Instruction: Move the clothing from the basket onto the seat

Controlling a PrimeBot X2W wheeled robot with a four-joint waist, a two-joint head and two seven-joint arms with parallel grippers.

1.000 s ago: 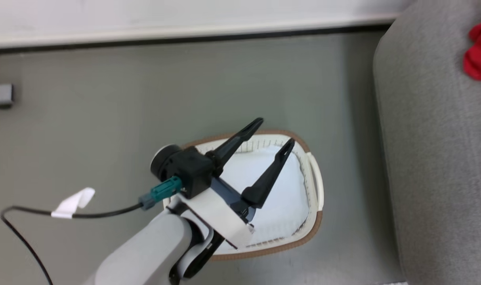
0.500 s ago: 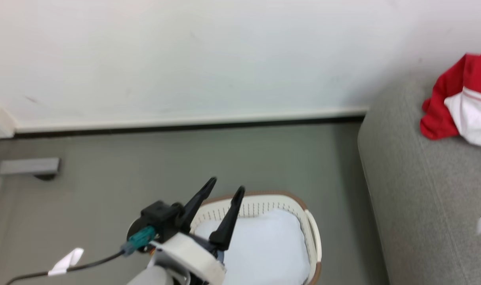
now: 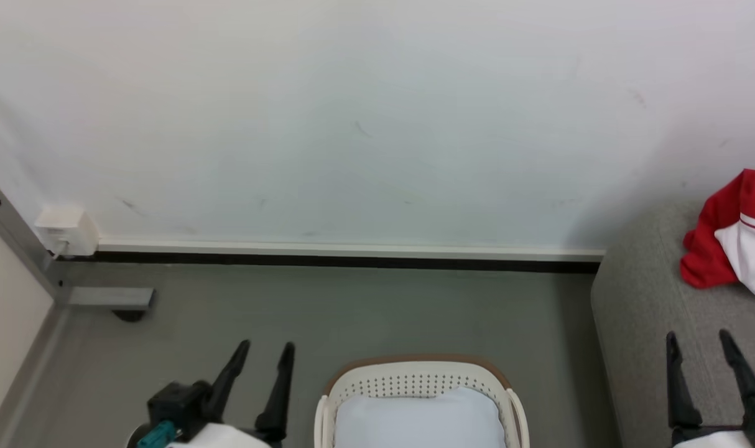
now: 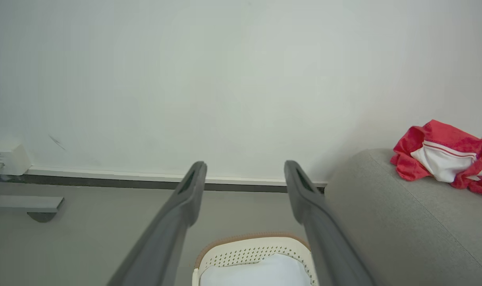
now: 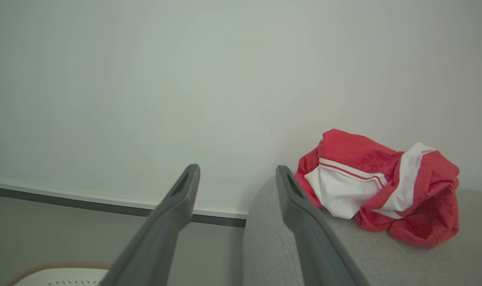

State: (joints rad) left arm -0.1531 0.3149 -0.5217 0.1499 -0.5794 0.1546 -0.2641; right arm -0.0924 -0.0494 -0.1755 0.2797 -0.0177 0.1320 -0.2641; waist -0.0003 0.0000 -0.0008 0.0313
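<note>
Shows the clothing [image 3: 712, 249] heaped on the seat [image 3: 639, 323], well apart from the basket [image 3: 415, 384] on the floor [image 3: 352, 305]. Holds left pincer [image 3: 267, 345] and right pincer [image 3: 698, 336] wide, gripping nothing

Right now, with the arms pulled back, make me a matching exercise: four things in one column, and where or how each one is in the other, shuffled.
Column one:
1. clothing
2. basket
3. pale sheet
4. left tool

Column two:
A. standing on the floor next to the sofa's end
B. lying bunched on the seat
C. inside the basket
D. open, holding nothing

Pairs: 1-B, 2-A, 3-C, 4-D
</note>
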